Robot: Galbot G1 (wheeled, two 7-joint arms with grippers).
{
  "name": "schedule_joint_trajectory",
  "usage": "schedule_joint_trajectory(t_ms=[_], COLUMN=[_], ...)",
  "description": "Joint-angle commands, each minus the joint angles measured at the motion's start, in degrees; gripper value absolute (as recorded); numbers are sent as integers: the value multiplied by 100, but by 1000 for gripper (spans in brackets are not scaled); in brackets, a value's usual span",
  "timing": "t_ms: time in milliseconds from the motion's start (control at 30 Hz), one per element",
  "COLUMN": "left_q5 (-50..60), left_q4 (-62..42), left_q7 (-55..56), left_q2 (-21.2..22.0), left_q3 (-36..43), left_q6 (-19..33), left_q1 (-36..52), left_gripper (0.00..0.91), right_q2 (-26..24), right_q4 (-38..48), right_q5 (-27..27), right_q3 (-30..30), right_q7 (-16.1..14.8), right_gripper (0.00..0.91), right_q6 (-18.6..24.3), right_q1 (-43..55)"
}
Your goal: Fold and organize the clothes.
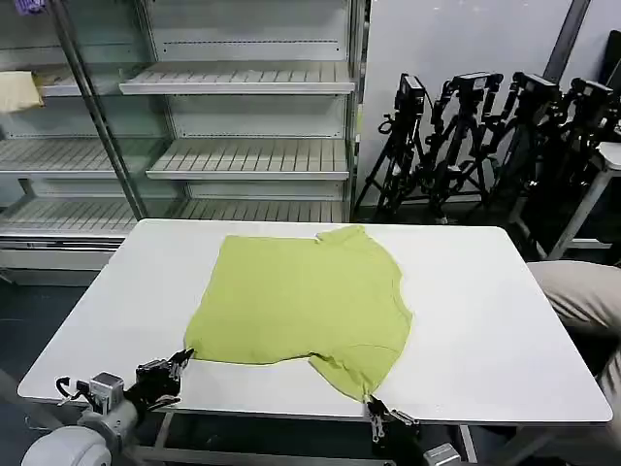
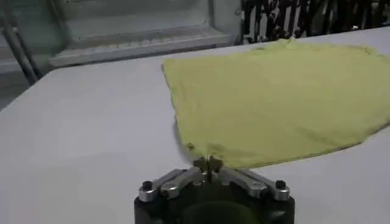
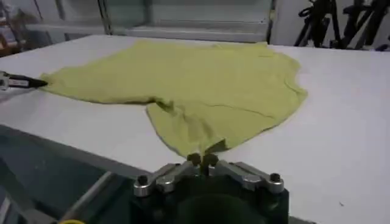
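Note:
A lime yellow-green T-shirt [image 1: 301,296] lies spread out on the white table [image 1: 485,320], its near edge by the table's front. My left gripper [image 1: 184,361] pinches the shirt's near left corner [image 2: 207,152], jaws shut on the fabric. At the front edge my right gripper [image 1: 374,406] is shut on the shirt's near right corner, a sleeve tip [image 3: 204,146]. In the right wrist view the left gripper's fingers [image 3: 18,81] show at the near left corner of the shirt [image 3: 201,85].
Empty metal shelves [image 1: 243,155] stand behind the table. A cluster of black tripods [image 1: 485,136] fills the back right. A beige fabric shape [image 1: 582,301] sits past the table's right edge, and a pale cream cloth [image 1: 19,92] lies on a left shelf.

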State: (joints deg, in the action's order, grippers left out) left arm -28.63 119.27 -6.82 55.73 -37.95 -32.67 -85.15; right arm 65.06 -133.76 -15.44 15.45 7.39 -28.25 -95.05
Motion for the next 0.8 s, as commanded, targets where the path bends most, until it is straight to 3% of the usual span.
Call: schedule_joint_trajectory(t_ms=[33,400,800], left_q5=[-326,-711,-908], left_q4=[122,-738,-1608], left_q7=[9,164,291], left_q2=[-13,104,217], left_q3=[-21,570,1055], left_q6=[109,155,255], left_q1=[318,1766,2663], left_gripper=[10,10,10], right_q2=[-40,62,213], right_q4=[-1,1091,1952], right_q5=[-199,-470,-245], right_q3=[198,176,63], right_q7=[-171,-98,-297], right_gripper=[0,0,0], right_q6=[495,175,172], right_q1=[692,2496,3100])
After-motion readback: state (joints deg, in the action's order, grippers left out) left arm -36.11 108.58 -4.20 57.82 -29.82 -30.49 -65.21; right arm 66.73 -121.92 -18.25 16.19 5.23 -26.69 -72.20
